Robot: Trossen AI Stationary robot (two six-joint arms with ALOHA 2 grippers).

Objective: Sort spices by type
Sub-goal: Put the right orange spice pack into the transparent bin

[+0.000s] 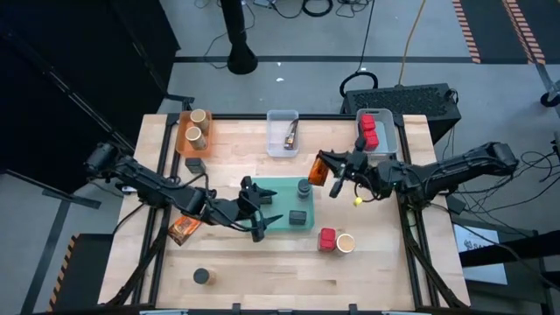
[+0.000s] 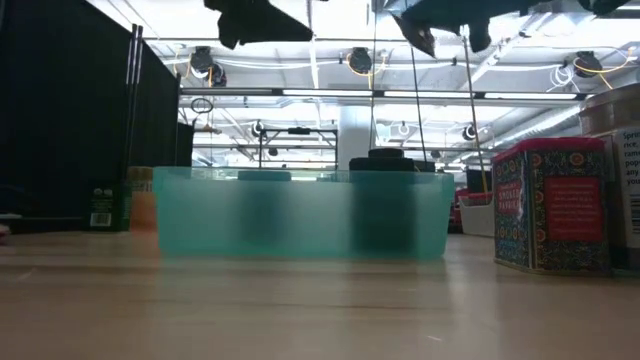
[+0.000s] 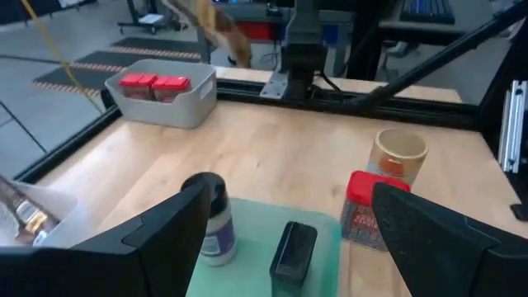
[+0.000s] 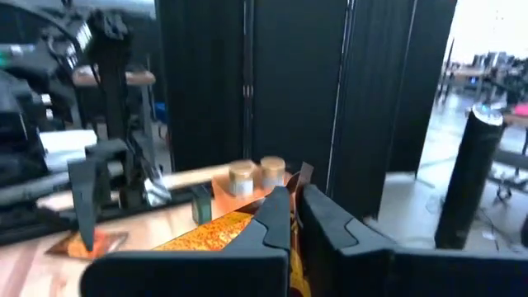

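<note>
One orange-red printed packet (image 1: 318, 169) hangs pinched in our right gripper's (image 1: 327, 171) fingers beside the teal tray (image 1: 282, 185); our left gripper's (image 1: 261, 213) fingers gape empty.

In the low view the teal tray's (image 2: 300, 215) frosted wall blurs the two dark items inside to shadows; a red printed tin (image 2: 550, 205) stands whole near the right edge; both arms show only as dark scraps at the top edge; in the right wrist view the orange packet (image 4: 216, 231) is mostly hidden behind the right tool's (image 4: 293, 216) closed fingers.
</note>
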